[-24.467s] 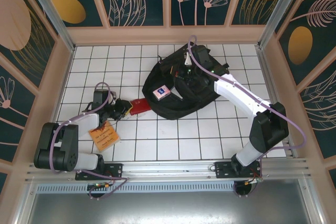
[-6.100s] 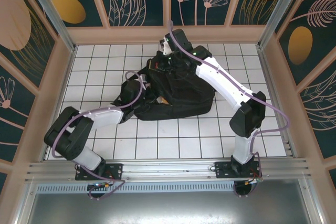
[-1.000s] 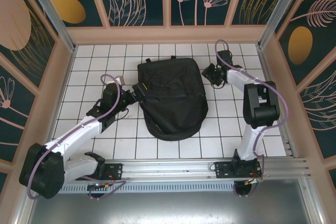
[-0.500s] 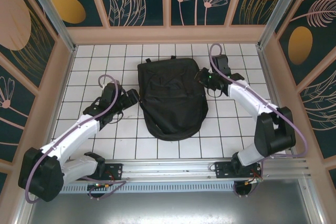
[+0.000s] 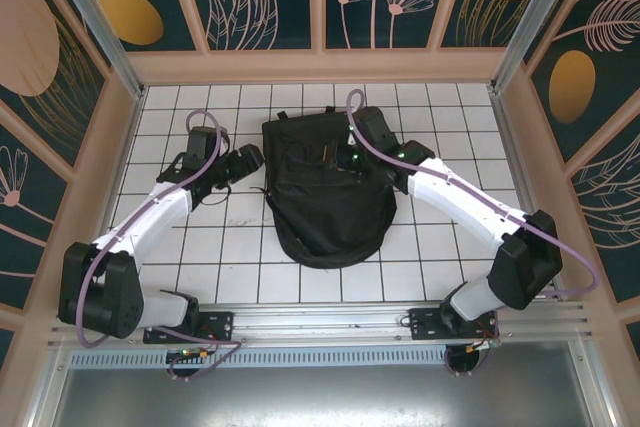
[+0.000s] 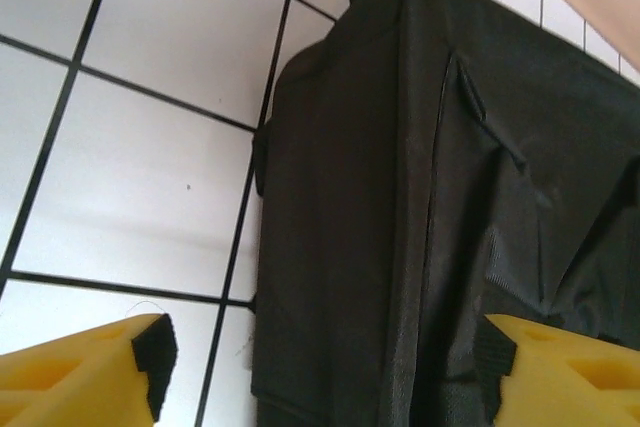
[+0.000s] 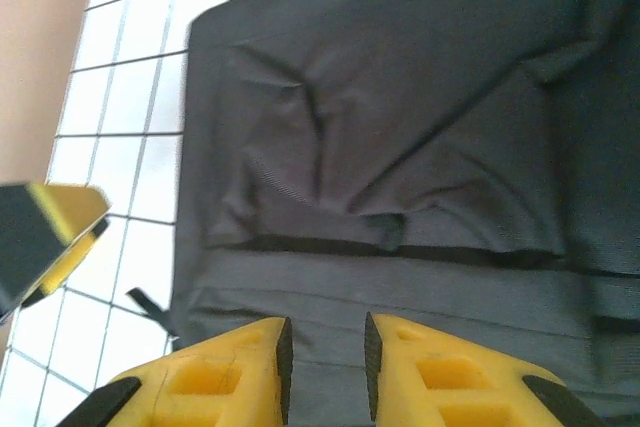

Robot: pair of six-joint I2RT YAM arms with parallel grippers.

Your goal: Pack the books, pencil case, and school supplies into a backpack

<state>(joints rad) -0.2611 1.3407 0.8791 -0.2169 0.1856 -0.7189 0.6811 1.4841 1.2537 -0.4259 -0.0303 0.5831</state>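
One tiled table (image 5: pixel 420 247) bore the black backpack (image 5: pixel 325 197) flat at its centre, soft and apt to sag, best taken by its top edge, with the left gripper (image 6: pixel 320 357) gaping empty beside it and the right gripper (image 7: pixel 322 347) above, barely parted, empty.

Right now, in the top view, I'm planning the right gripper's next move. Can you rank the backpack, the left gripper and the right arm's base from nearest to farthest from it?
1. backpack: directly beneath the right gripper, mid-table.
2. left gripper: to its left, at the backpack's left edge.
3. right arm's base: at the table's near edge, right side.
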